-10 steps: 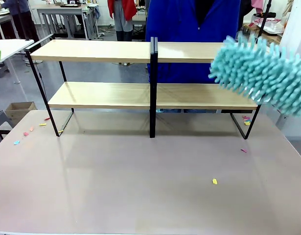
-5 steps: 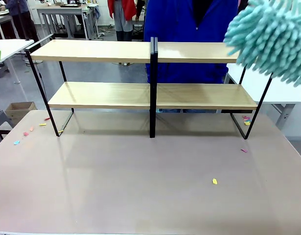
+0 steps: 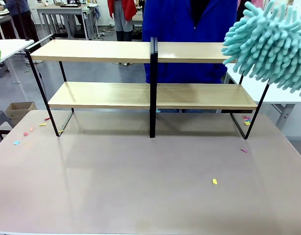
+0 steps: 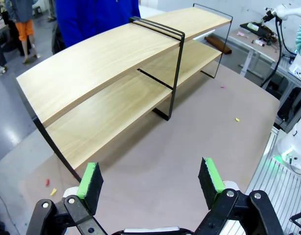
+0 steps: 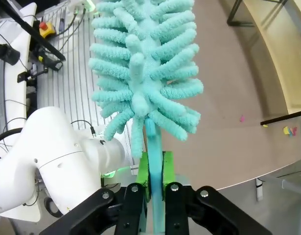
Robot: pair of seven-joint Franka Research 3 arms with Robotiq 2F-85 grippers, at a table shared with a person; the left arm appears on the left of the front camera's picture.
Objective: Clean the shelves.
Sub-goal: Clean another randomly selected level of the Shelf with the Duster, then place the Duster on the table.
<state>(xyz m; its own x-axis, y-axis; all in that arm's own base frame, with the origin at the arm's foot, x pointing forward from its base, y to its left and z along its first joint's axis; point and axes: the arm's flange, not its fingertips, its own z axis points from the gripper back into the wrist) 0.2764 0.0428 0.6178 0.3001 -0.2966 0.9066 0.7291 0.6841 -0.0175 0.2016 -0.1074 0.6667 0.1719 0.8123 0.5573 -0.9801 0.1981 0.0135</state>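
A: Front view, what do you see?
B: Your shelves [image 3: 140,73] stand at the counter's [image 3: 140,186] far edge, a duster [image 3: 270,46] raised by their right end.
A: And the hands?
B: Your right hand [image 5: 153,169] is clamped on the duster's handle; your left hand [image 4: 150,178] gapes wide with nothing in it, facing the shelves

The shelves [image 3: 150,73] stand upright toward the far edge of the table [image 3: 140,186], running nearly the whole way from its left side to its right. Two long pale wooden boards sit one above the other in a thin black metal frame, with a black centre post at the front and slanted legs at both ends. Both boards lie level and bare. In the left wrist view the shelves [image 4: 116,78] appear cornerwise.
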